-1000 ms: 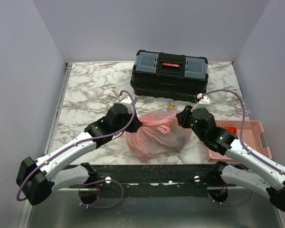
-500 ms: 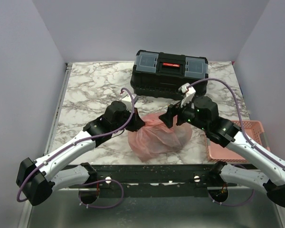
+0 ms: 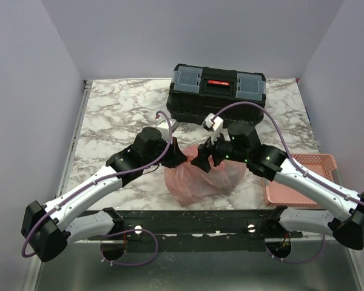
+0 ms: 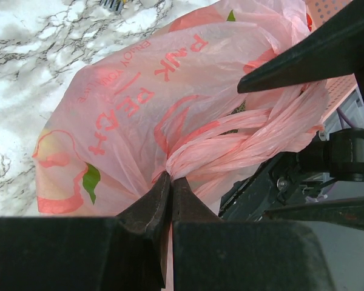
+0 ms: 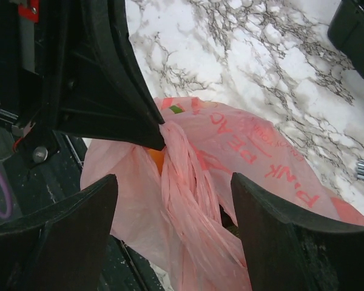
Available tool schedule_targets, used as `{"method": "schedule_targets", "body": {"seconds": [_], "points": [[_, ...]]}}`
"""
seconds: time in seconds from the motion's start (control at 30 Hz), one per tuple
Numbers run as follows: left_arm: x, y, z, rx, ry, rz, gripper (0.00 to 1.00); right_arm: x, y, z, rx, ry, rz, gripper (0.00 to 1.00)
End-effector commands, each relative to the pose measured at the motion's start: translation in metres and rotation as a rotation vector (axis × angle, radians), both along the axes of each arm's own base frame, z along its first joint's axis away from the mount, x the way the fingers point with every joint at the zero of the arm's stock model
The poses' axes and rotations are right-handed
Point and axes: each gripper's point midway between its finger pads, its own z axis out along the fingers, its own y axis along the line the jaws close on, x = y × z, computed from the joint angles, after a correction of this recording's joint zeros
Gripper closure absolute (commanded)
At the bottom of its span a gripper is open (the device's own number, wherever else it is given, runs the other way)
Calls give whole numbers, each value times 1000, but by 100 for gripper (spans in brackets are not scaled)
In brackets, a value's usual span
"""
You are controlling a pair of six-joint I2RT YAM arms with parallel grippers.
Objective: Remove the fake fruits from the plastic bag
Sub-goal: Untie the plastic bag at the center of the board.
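The pink plastic bag [image 3: 200,177] lies bulging on the marble near the table's front edge, its handle loops twisted into a rope [image 4: 230,142]. My left gripper [image 4: 170,177] is shut on the base of that twisted rope, at the bag's left top [image 3: 177,154]. My right gripper [image 5: 173,182] is open just above the bag, its fingers [image 5: 264,224] standing on either side of the twisted handles without touching them; in the top view it [image 3: 203,160] sits close beside the left one. One orange fake fruit [image 5: 156,159] shows through the plastic; the others are hidden inside.
A black toolbox [image 3: 217,94] stands behind the bag. A rigid pink slotted basket [image 3: 318,176] sits at the right, partly under my right arm. The table's front edge [image 3: 194,212] runs just below the bag.
My right gripper has opened and swung left from the bag's right side to over its top, next to the left gripper. The left gripper has kept its hold.
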Motion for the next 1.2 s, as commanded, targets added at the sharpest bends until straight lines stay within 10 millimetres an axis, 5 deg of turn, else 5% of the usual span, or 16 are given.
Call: {"method": "schedule_targets", "body": {"seconds": [0.0, 0.5, 0.83, 0.93, 1.17], "points": [[1, -4, 20, -28, -37, -29, 100, 5, -11, -11, -50, -12, -76, 24], [13, 15, 31, -4, -77, 50, 100, 20, -23, -13, -66, -31, -188, 50], [20, 33, 33, -28, -83, 142, 100, 33, -43, -6, -19, -70, -350, 89], [20, 38, 36, -37, -96, 159, 100, 42, -60, -7, 14, -80, -486, 99], [19, 43, 29, -48, -92, 163, 100, 47, -99, 2, 232, -44, -786, 99]]}}
